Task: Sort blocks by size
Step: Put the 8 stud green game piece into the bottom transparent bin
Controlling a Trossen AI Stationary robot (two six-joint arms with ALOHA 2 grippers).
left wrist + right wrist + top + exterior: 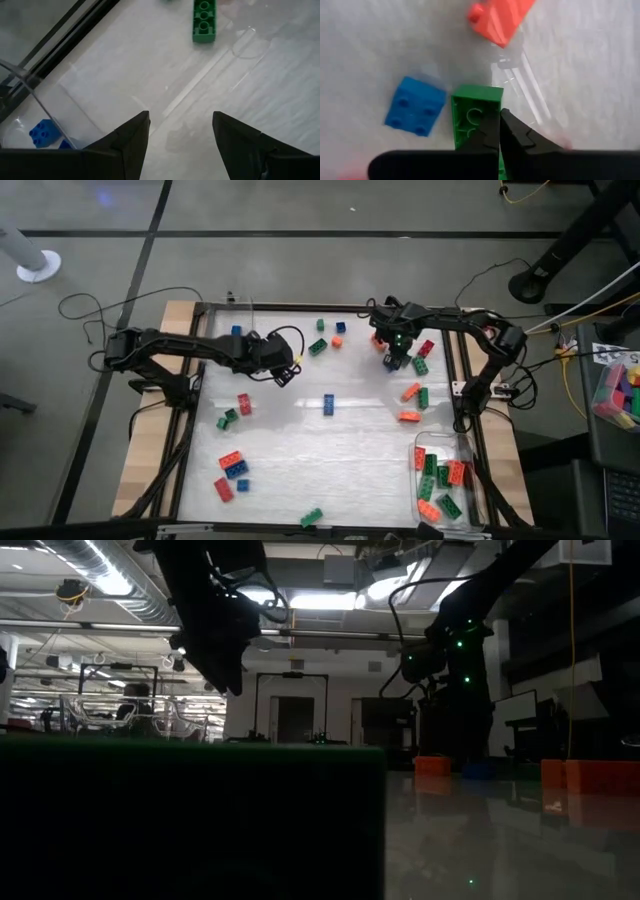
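1. Right claw [498, 131] is down at the far right part of the surface [330, 450], fingers pressed together over a green block [475, 112], with a blue block [415, 106] just beside it.
2. Left claw [180, 131] is spread, pinching nothing, above the left-centre part of the surface.
3. More blocks lie scattered around, some in the bin [462, 448] near right.
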